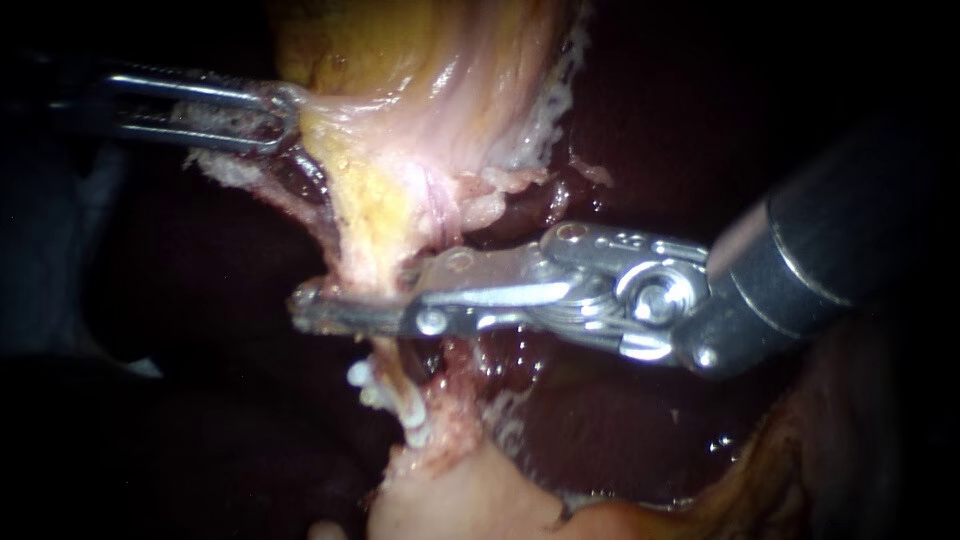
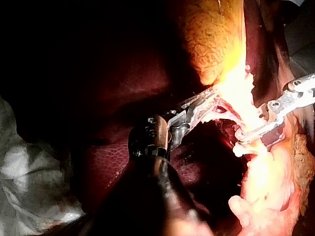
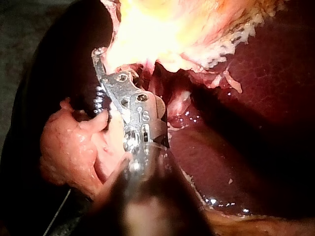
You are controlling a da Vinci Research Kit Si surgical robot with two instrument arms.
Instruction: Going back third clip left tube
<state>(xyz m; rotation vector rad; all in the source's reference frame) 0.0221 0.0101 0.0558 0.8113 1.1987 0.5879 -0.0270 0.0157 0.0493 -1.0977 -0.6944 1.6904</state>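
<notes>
Steel jaws of my right instrument [image 1: 305, 308] straddle the upright tube [image 1: 371, 255], narrowly parted, with white clips [image 1: 385, 392] just below. Its way out likely runs rightward off the tube; my left instrument [image 1: 283, 118] clamps the gallbladder [image 1: 420, 80] above.

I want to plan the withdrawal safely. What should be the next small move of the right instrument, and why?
Probably draw the right instrument straight back along its shaft, off the tube. Its tip lies across the tube, and the left instrument holds the tissue taut, so a sideways move might tear it.
</notes>
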